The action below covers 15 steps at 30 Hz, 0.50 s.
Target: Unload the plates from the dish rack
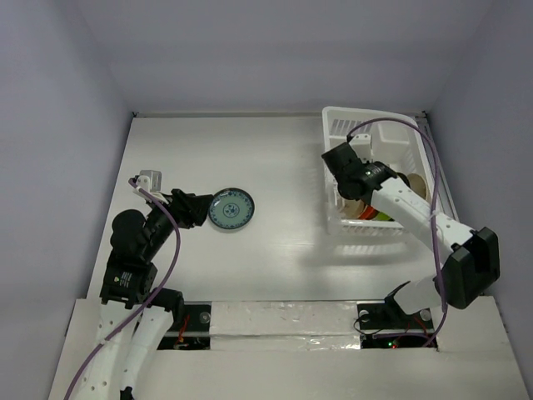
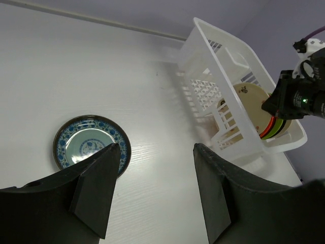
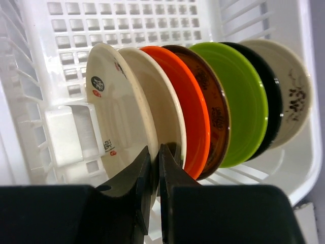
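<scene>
The white dish rack (image 1: 367, 117) stands at the far right and holds several plates on edge. In the right wrist view they run from a cream plate with small motifs (image 3: 114, 112), a second cream one (image 3: 165, 96), a red-orange one (image 3: 190, 107), a brown patterned one (image 3: 217, 109), a lime green one (image 3: 244, 101) and a black one (image 3: 270, 101) to a last cream one (image 3: 293, 91). My right gripper (image 3: 155, 152) is inside the rack, shut on the rim of the first cream plate. A blue-patterned plate (image 1: 231, 208) lies flat on the table. My left gripper (image 2: 155, 150) is open and empty just left of it.
The rack (image 2: 223, 56) has slotted walls and a handle cut-out (image 3: 66, 134) beside the held plate. The right arm (image 2: 299, 96) reaches down over the rack's near end. Purple-grey walls close in the white table (image 1: 283, 158) on three sides.
</scene>
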Tool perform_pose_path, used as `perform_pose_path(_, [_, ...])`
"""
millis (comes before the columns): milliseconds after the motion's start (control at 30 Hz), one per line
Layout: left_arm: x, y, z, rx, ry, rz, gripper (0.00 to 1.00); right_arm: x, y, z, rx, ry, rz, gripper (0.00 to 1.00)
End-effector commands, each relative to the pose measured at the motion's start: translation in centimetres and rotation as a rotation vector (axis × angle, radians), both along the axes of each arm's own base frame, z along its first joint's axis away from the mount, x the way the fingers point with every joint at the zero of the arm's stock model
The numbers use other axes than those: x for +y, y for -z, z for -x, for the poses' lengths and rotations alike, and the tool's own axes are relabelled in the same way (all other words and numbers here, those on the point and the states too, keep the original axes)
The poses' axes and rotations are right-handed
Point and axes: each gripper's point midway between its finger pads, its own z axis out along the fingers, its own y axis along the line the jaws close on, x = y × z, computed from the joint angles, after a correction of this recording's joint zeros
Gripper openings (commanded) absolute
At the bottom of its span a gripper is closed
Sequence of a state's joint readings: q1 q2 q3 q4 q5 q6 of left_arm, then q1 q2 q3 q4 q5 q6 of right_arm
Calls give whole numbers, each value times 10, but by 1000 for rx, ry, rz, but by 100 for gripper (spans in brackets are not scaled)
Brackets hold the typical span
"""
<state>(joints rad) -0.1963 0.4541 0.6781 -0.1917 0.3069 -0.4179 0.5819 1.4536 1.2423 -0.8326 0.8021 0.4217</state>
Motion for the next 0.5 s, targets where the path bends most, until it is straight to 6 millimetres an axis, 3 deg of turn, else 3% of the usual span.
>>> perform_pose_path(0, [-4, -6, 0, -36, 20, 12, 56, -12, -69, -6, -187, 45, -4, 0])
perform_pose_path(133, [-4, -6, 0, -35, 19, 14, 56, -8, -83, -6, -212, 29, 8, 0])
perform_pose_path(267, [-3, -5, 0, -32, 16, 13, 56, -4, -79, -7, -191, 8, 26, 0])
perform_pose_path(333, [-3, -6, 0, -33, 16, 13, 56, -6, -88, -4, -219, 35, 24, 0])
perform_pose_path(400, [-3, -5, -1, -32, 15, 13, 56, -4, -106, -1, -272, 33, -12, 0])
perform_pose_path(433, [-4, -5, -1, -32, 16, 13, 56, 2, -131, 2, -346, 15, -77, 0])
perform_pose_path(467, [-4, -5, -1, -30, 16, 13, 56, 8, -143, 4, -383, -7, -120, 0])
